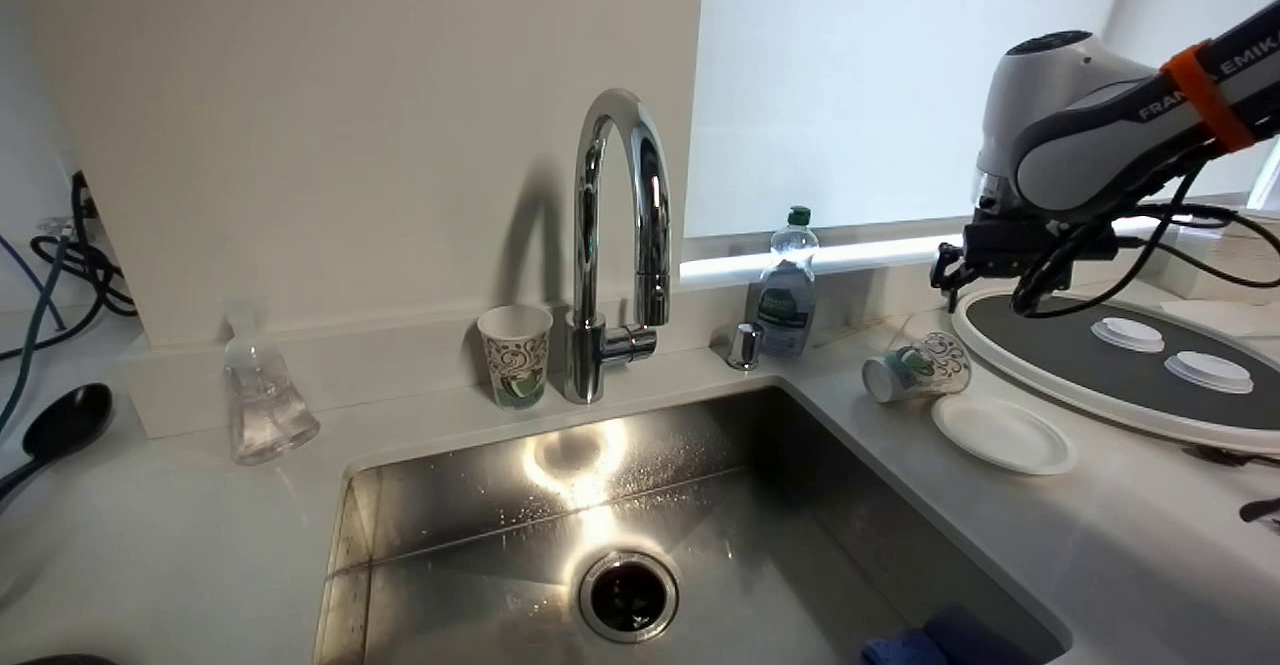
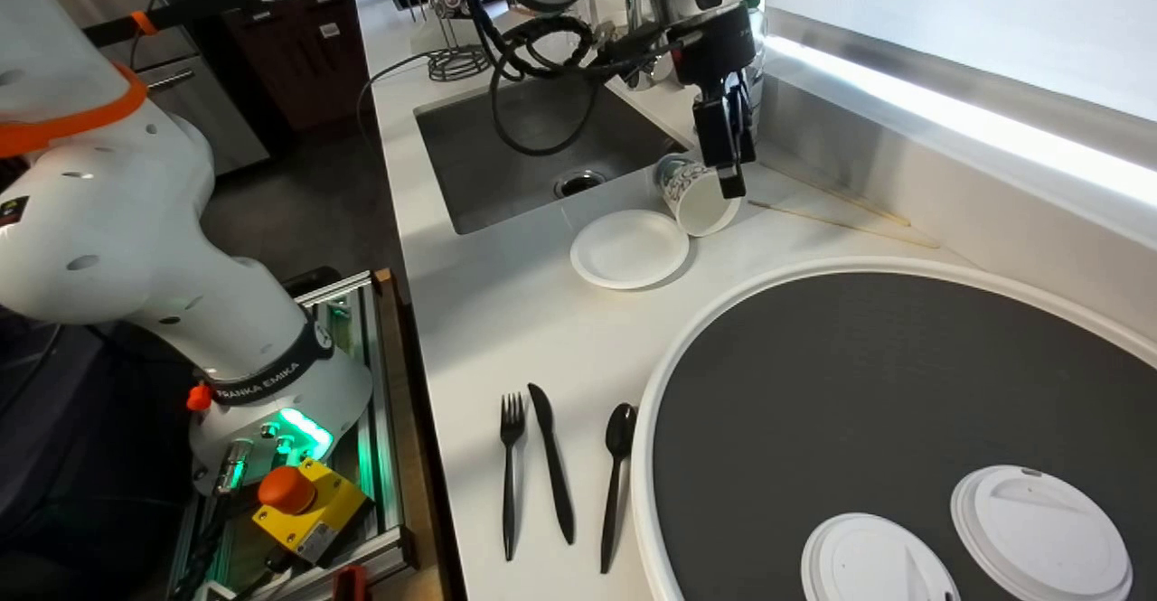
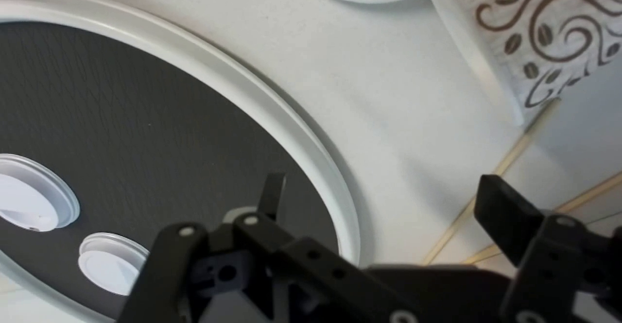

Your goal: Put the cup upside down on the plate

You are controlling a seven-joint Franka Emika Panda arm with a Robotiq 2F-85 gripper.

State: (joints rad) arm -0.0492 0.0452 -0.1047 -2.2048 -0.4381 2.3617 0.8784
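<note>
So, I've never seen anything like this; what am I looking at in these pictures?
You are looking at one robot arm, a jointed machine ending in two black fingers. Two pictures come from cameras standing apart from it; the third comes from a camera on its wrist, so the fingers show at the bottom. On the counter, a patterned cup lies on its side beside a small white plate. Another cup stands upright beside the tap, near the sink. A black fork, knife and spoon lie by a big round board with two white lids on it. The fingers are spread with nothing between them, so nothing is held.
</note>
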